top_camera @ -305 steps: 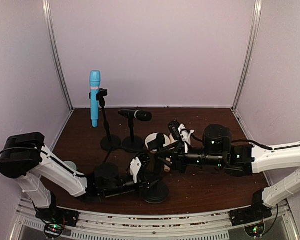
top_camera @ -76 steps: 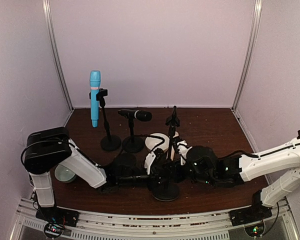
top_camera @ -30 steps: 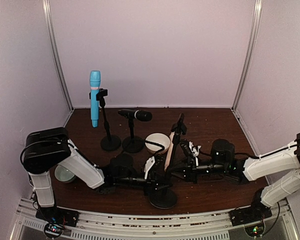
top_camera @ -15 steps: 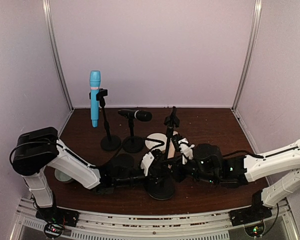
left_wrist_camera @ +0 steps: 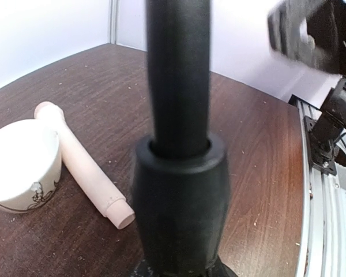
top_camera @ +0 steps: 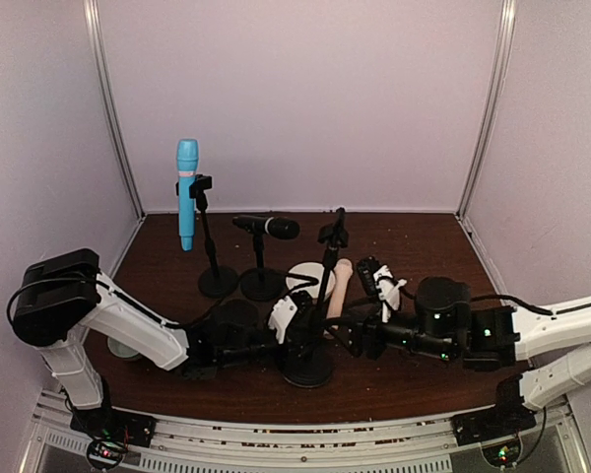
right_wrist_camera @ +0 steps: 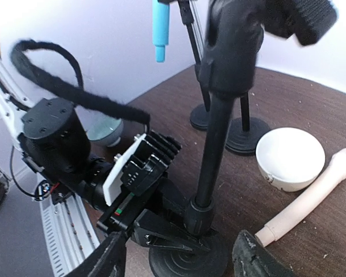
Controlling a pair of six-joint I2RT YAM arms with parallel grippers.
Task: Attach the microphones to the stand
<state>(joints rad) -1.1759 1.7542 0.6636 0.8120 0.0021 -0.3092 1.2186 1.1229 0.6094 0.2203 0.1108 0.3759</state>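
Observation:
The light blue microphone stands clipped upright in the back-left stand. The black microphone lies level in the short stand beside it. The cream-pink microphone lies loose on the table by the white bowl. The third stand is upright with its clip empty. My left gripper is shut on the collar at the foot of its pole. My right gripper is open, just right of that stand and touching nothing.
A white bowl sits behind the third stand. A teal bowl sits near the left arm. The two back stands' round bases stand close together. A metal rail runs along the front edge.
My right gripper has opened and drawn back to the right, away from the stand's pole. The cream-pink microphone now lies in plain sight on the table. The left gripper keeps its hold.

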